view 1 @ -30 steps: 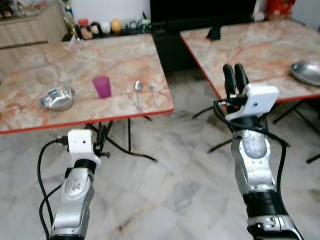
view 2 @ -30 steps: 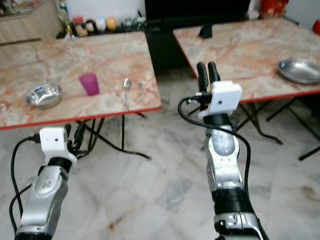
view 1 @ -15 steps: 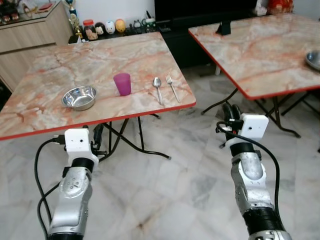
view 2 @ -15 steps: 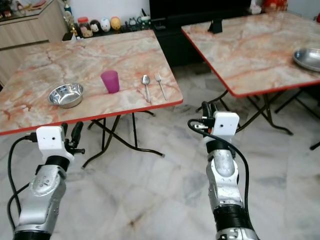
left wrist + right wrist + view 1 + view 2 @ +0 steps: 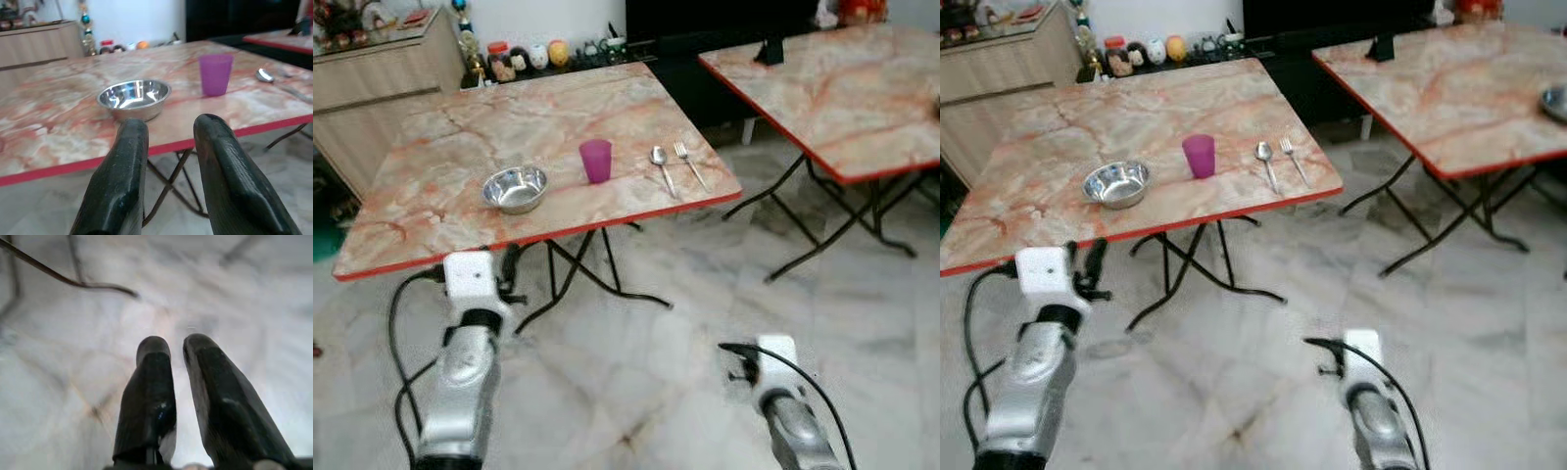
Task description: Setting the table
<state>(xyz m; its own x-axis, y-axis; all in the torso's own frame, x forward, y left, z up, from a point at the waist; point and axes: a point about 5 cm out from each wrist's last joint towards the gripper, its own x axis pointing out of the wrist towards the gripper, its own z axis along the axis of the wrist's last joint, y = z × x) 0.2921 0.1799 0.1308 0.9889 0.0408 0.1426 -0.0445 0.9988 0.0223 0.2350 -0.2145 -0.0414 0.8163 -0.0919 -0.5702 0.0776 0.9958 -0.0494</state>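
While the head views took in the near table (image 5: 431, 211) with a bowl (image 5: 515, 188), a purple cup (image 5: 596, 160), a spoon (image 5: 660, 165) and a fork (image 5: 688, 163) lined up by its red front edge, the left wrist view showed the left gripper (image 5: 168, 132) just short of that edge, fingers parted and empty, facing the bowl. Low over the marble floor (image 5: 234, 298), the right gripper (image 5: 176, 350) held nothing, its fingers slightly apart. A second table (image 5: 1449, 88) stood to the right.

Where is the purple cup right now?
The purple cup stands upright on the near table, ahead of the robot toward its left, between the metal bowl and the spoon.
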